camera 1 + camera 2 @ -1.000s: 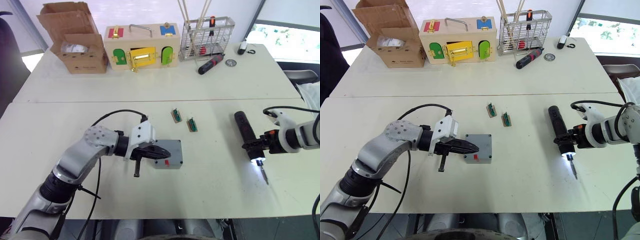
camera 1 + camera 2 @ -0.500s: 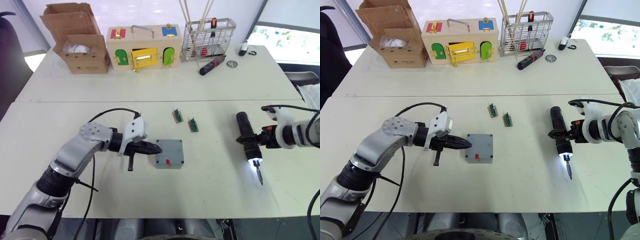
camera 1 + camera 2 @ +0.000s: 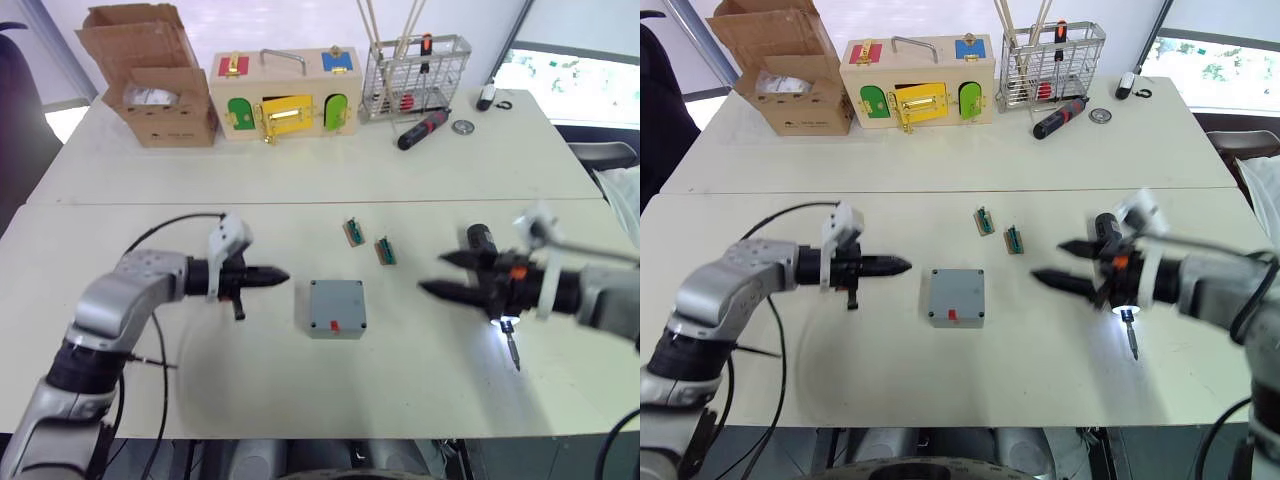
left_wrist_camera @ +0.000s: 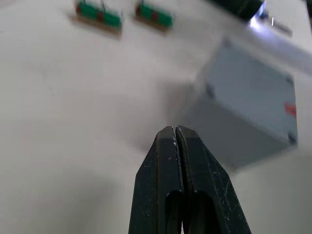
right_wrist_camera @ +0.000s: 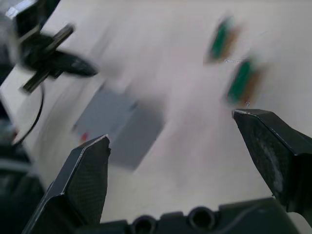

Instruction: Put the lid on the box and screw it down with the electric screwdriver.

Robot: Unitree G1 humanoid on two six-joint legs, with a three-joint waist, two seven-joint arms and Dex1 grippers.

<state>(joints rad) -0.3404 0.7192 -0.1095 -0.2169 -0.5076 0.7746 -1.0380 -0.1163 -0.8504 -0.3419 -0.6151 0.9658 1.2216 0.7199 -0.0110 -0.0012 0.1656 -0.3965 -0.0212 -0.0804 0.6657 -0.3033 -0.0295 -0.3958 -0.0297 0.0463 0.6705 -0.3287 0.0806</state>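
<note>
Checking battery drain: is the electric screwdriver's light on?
On: the electric screwdriver lies on the table, white glow at its tip.

You are looking at the box (image 3: 337, 308) sitting flat near the middle of the front table, a small square grey plastic enclosure. The lid (image 3: 957, 291) is lying on top of it, closing it and showing a flat grey face with small corner screw holes. A small red mark is showing on the top face, at the edge nearest you. To its right, well apart, the electric screwdriver (image 3: 1116, 277) is lying on the table, a long black cylinder, its thin metal bit pointing toward you and its white tip light glowing.
</note>
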